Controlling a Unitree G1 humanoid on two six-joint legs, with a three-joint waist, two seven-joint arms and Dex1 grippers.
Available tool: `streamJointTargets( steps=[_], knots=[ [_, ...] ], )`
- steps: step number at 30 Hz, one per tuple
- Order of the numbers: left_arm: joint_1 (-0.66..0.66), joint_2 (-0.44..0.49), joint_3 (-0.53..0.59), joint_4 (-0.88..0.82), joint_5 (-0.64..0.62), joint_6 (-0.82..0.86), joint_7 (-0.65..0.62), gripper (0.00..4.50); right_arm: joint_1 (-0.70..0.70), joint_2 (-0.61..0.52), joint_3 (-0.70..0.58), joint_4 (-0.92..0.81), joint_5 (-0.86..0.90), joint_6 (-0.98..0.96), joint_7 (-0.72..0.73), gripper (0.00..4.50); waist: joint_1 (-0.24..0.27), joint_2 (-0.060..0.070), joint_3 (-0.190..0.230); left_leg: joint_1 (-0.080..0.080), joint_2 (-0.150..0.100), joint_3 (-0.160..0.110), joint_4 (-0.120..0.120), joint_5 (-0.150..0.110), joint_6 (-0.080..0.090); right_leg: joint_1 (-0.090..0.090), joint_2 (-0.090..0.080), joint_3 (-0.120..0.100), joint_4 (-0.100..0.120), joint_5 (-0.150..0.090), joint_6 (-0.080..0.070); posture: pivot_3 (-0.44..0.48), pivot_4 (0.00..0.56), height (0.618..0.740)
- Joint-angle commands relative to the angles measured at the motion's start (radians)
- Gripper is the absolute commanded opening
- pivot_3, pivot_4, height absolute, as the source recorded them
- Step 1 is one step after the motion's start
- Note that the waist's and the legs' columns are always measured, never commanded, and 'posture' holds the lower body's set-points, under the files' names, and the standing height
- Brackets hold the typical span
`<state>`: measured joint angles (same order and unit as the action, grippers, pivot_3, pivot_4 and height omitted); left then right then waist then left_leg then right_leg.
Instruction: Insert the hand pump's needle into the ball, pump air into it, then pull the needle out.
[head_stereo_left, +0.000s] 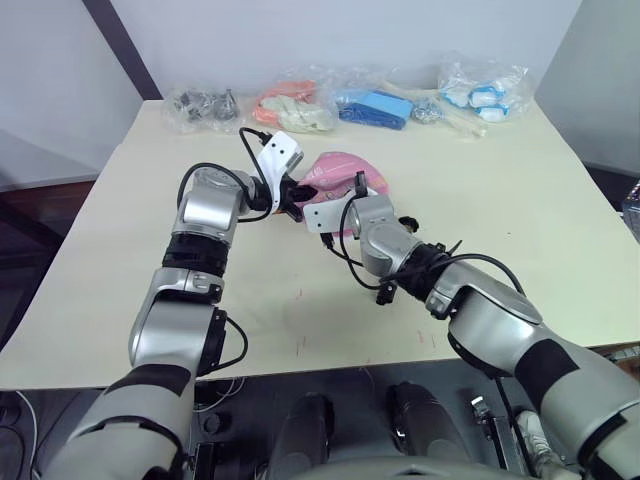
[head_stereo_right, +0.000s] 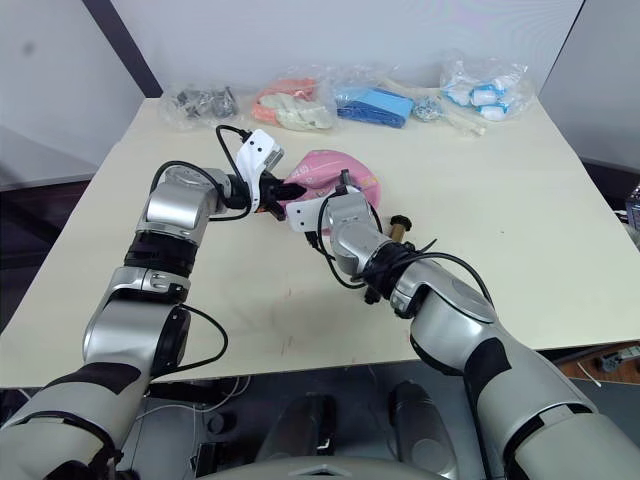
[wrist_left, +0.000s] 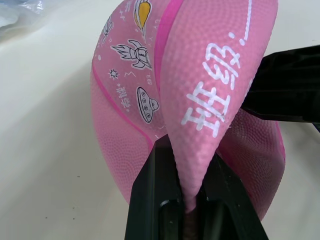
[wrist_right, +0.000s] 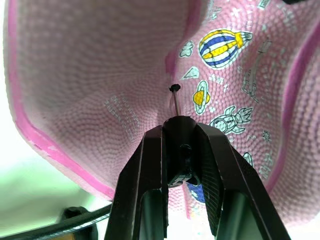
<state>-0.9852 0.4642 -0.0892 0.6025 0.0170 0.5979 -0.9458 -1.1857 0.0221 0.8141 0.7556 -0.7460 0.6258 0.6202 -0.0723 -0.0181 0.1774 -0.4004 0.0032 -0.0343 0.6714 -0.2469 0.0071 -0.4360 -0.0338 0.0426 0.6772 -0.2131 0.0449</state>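
Observation:
The ball is pink, limp and folded, lying mid-table with cartoon stickers on it. My left gripper is shut on a fold of the ball's skin from its left side. My right gripper is shut on the black fitting of the needle. The thin pin's tip meets the black valve dot; how deep it goes I cannot tell. The hand pump lies mostly hidden behind my right wrist, with a bronze bit showing, and its black hose trails off below the gripper.
Several clear plastic bags line the table's far edge: dark metal parts, orange and cream items, blue items, white-and-blue items. The table has open surface to the right and in front.

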Motion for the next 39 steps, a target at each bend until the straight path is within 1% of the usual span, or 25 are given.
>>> streamJointTargets(
  steps=[1,2,6,14,17,20,23,33,39],
  knots=[
    [0.001,-0.015,-0.035,-0.003,-0.04,0.005,-0.087,0.05,-0.002,0.038,-0.059,-0.039,0.044,0.023,0.031,0.33,0.0,0.0,0.0,0.0,0.0,0.0,0.0,0.0,0.0,0.0,0.0,0.0,0.0,0.0,0.0,0.0,0.15,0.74],
    [0.001,-0.015,-0.035,-0.003,-0.039,0.005,-0.089,0.05,0.0,0.045,-0.075,-0.042,0.057,0.031,0.041,0.33,0.0,0.0,0.0,0.0,0.0,0.0,0.0,0.0,0.0,0.0,0.0,0.0,0.0,0.0,0.0,0.0,0.15,0.74],
    [0.0,-0.013,-0.034,0.001,-0.038,0.001,-0.097,0.05,-0.015,0.041,-0.067,-0.017,0.034,0.009,0.035,0.33,0.0,0.0,0.0,0.0,0.0,0.0,0.0,0.0,0.0,0.0,0.0,0.0,0.0,0.0,0.0,0.0,0.15,0.74],
    [0.0,-0.013,-0.033,0.004,-0.038,-0.003,-0.105,0.05,-0.03,0.045,-0.087,0.013,0.044,-0.024,0.046,0.33,-0.001,0.0,0.0,0.0,0.0,0.0,0.0,0.0,0.0,0.0,0.0,0.0,0.0,0.0,0.0,0.0,0.15,0.74],
    [0.005,-0.016,-0.032,-0.003,-0.041,0.002,-0.107,0.05,-0.043,0.057,-0.078,0.044,0.039,-0.054,0.045,0.33,-0.001,0.0,0.0,0.0,0.0,0.0,0.0,0.0,0.0,0.0,0.0,0.0,0.0,0.0,0.0,0.0,0.15,0.74],
    [0.005,-0.017,-0.025,-0.005,-0.046,0.01,-0.106,0.05,-0.048,0.081,-0.043,0.09,0.015,-0.092,0.034,0.33,-0.002,0.0,0.0,0.001,0.0,0.0,0.0,0.0,0.0,0.0,0.0,0.0,0.0,0.0,0.0,0.0,0.15,0.74],
    [0.011,-0.015,-0.022,-0.017,-0.052,0.02,-0.107,0.05,-0.058,0.101,-0.047,0.139,0.009,-0.115,0.008,0.33,-0.009,0.0,0.0,0.002,0.0,0.0,-0.001,0.0,0.0,0.001,0.001,0.0,0.0,0.0,0.0,0.0,0.15,0.74],
    [0.028,-0.006,-0.02,-0.05,-0.061,0.05,-0.115,0.05,-0.095,0.156,-0.114,0.276,0.038,-0.192,-0.067,0.33,-0.025,-0.001,-0.001,0.005,0.001,0.0,-0.001,0.0,0.0,0.003,0.001,0.0,0.0,0.0,0.0,0.0,0.15,0.74],
    [0.037,0.004,-0.019,-0.065,-0.067,0.064,-0.119,0.05,-0.114,0.186,-0.176,0.301,0.086,-0.203,-0.058,0.33,-0.029,-0.002,-0.001,0.006,0.002,0.0,-0.001,0.0,0.0,0.003,0.003,0.001,0.0,0.0,0.0,0.0,0.15,0.74]
  ],
)
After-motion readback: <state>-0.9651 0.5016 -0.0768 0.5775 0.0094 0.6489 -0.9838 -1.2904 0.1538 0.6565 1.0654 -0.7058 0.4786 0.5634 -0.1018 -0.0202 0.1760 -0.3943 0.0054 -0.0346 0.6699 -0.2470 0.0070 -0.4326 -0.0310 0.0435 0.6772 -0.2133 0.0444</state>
